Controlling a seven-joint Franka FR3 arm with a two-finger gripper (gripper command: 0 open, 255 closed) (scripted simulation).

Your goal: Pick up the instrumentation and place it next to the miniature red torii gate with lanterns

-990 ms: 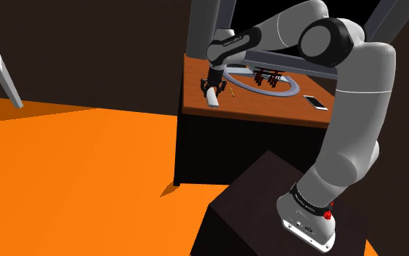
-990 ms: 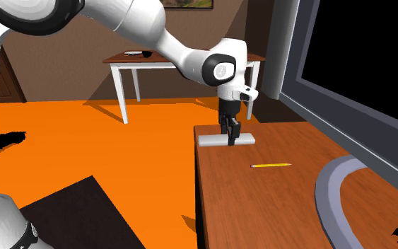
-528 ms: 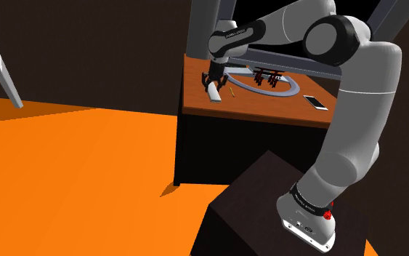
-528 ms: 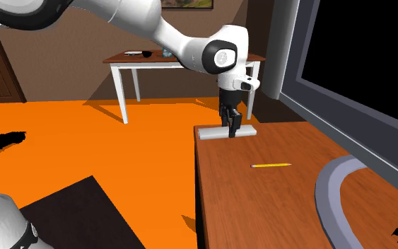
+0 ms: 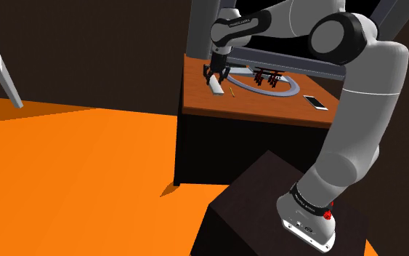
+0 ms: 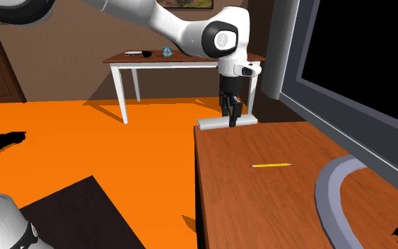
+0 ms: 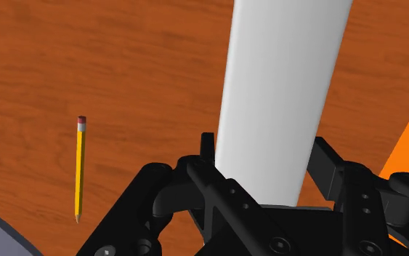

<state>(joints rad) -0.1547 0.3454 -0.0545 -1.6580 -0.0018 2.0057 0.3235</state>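
arm (image 5: 355, 124): white links, dark joints | base (image 5: 304, 224): red knob (image 5: 327, 215), lettered black band (image 5: 312, 204) | claw (image 7: 264, 143): black, screws

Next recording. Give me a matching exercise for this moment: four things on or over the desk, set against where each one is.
Things:
1. grey bar
2. pencil
3. red gate
4. phone

Places:
A. within the curve of the grey ring
B. clasped between the fingers
C. on the desk outside the ring, toward the shoulder view's right
D. on the desk between the bar and the ring

Pairs: 1-B, 2-D, 3-A, 4-C
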